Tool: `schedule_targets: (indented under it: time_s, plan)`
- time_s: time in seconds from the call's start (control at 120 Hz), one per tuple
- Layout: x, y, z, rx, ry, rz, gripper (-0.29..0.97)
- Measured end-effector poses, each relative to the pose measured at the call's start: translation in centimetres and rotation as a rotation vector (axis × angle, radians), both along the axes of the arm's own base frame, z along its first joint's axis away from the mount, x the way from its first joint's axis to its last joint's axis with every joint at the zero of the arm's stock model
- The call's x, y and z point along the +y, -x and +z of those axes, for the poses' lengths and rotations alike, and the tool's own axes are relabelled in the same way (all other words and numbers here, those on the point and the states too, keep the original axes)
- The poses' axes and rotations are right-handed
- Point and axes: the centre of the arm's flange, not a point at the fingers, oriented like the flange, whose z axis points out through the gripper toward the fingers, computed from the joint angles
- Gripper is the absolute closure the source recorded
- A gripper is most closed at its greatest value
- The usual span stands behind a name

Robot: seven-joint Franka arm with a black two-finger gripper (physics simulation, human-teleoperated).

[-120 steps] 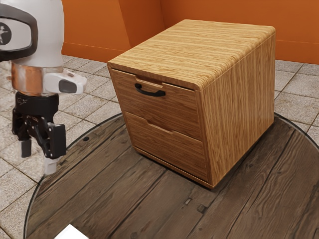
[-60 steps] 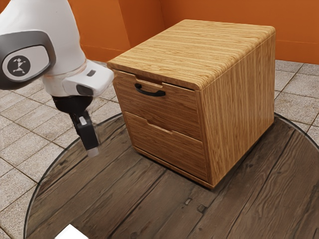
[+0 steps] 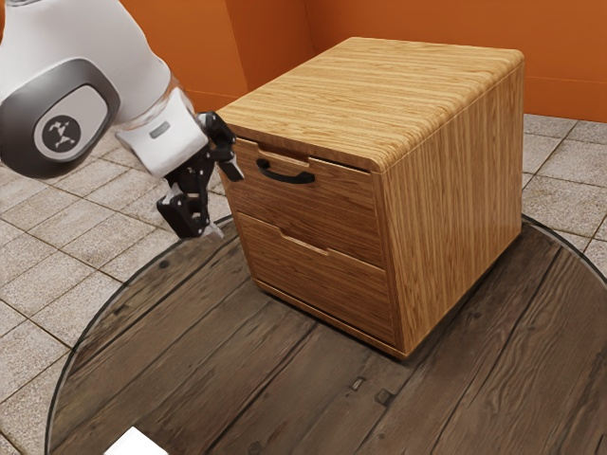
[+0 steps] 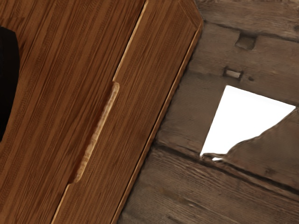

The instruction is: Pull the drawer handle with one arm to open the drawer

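Now, jaws: spread wide, empty, just beside the handle (image 3: pixel 285 174), not touching.
Top drawer (image 3: pixel 318 210): shut.
Cabinet (image 3: pixel 379 95): on the bench (image 3: pixel 237 379).

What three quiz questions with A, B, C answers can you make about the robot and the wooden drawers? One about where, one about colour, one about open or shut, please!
1. Where is the gripper?
A. On top of the cabinet
B. Beside the top drawer's handle, toward the exterior view's left
C. Under the table

2. What colour is the handle?
A. Red
B. White
C. Black

3. How is the top drawer?
A. Shut
B. Pulled halfway out
C. Lying on the table

Answers:
1 B: the gripper hangs just beside the handle, with a small gap between them.
2 C: the handle is a black bar on light wood.
3 A: the top drawer has its front level with the lower drawer in the cabinet.
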Motion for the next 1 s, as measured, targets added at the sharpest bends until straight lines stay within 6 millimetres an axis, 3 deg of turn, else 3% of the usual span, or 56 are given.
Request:
schedule_targets:
  time_s: [0.125, 0.317, 0.508, 1.0]
  plan:
    - [-0.6, -1.2, -0.5, -0.021, -0.027, -0.095, 0.0]
    - [-0.7, -2.9, 0.4, -0.07, -0.061, -0.191, 0.0]
    - [-0.7, -4.0, -0.8, -0.065, -0.077, -0.257, 0.0]
    - [0.0, -5.4, -2.3, -0.068, -0.105, -0.344, -0.02]
